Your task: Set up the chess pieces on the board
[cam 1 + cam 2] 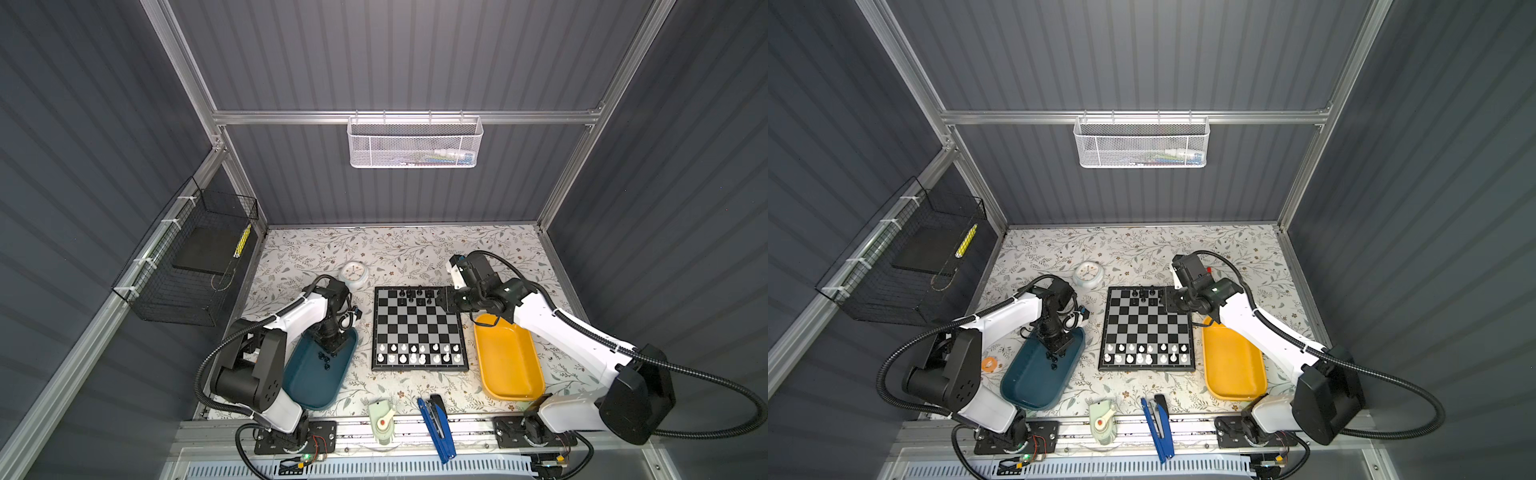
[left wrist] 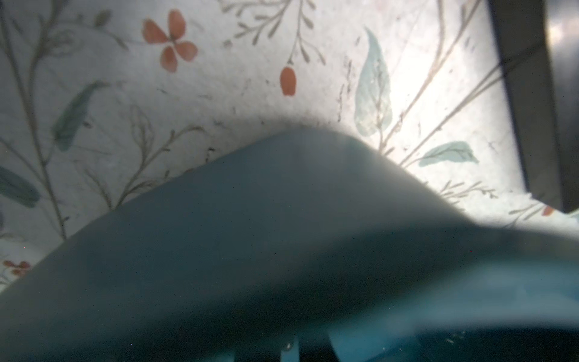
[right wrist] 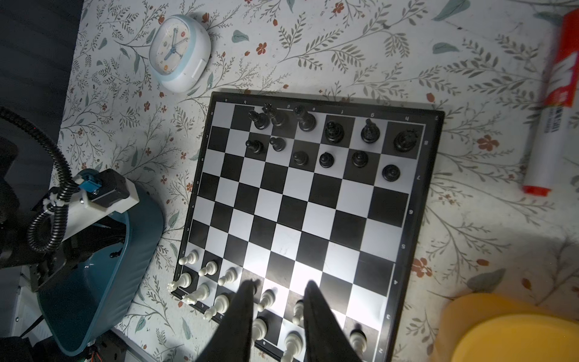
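The board (image 1: 419,369) (image 3: 429,219) lies mid-table. Black chess pieces (image 1: 411,293) (image 3: 333,131) fill part of its two far rows, and white chess pieces (image 1: 415,353) (image 3: 208,268) stand in its two near rows. A few black pieces (image 1: 325,360) (image 1: 1052,361) lie in the teal tray (image 1: 307,386) (image 2: 250,219). My left gripper (image 1: 330,345) (image 2: 288,344) is down inside that tray, shut. It is too dark to tell whether a piece is pinched. My right gripper (image 1: 442,299) (image 3: 280,283) hangs open and empty above the board's far right corner.
A yellow tray (image 1: 509,365) sits right of the board under my right arm. A small clock (image 1: 353,274) stands behind the board's left corner. A red-and-white marker (image 3: 551,109) lies at the back right. A green gadget (image 1: 382,419) and a blue stapler (image 1: 436,424) lie at the front edge.
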Motion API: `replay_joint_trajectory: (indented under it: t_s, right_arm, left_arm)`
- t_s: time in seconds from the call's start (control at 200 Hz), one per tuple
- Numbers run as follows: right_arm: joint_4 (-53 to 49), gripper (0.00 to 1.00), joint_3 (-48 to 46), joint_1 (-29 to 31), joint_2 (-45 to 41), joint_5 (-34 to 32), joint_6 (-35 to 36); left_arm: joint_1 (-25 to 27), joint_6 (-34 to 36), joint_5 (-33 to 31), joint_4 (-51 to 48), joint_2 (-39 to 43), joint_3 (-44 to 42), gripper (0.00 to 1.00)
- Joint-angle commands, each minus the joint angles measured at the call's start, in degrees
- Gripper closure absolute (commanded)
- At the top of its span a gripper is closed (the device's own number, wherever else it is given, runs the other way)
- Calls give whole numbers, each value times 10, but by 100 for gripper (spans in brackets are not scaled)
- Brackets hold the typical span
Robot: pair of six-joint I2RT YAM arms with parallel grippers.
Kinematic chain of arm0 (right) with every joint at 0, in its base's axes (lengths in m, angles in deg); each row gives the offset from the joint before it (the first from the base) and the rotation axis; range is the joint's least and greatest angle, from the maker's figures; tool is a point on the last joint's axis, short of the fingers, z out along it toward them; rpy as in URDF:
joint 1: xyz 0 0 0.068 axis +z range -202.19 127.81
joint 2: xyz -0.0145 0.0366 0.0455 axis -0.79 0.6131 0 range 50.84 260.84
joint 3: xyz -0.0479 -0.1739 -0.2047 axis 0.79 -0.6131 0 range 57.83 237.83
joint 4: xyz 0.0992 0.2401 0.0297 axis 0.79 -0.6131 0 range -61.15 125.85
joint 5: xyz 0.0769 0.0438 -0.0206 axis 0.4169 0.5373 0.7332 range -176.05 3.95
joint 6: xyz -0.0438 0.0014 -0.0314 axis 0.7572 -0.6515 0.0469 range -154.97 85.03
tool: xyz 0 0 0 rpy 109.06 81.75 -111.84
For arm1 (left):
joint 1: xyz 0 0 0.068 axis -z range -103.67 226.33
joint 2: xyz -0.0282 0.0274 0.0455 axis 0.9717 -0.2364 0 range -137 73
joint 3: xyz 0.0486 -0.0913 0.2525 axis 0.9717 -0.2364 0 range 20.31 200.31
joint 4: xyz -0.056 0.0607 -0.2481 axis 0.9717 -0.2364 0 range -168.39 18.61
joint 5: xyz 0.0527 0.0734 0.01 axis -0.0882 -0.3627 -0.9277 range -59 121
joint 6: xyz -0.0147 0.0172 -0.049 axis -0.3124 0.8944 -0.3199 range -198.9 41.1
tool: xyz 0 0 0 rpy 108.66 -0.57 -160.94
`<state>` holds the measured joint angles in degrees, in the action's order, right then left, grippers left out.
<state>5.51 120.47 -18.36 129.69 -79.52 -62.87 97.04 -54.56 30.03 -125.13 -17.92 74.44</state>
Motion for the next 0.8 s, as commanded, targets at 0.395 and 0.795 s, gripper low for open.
replay_joint_trajectory:
  t_s: [0.395,0.795]
  right_arm:
    - [16,70,-6,-2,-11,64,29]
    - [19,70,-4,-2,-4,88,39]
  left_arm:
    - [6,-10,-21,-8,7,14,97]
    - [6,-23,-27,-17,14,36,97]
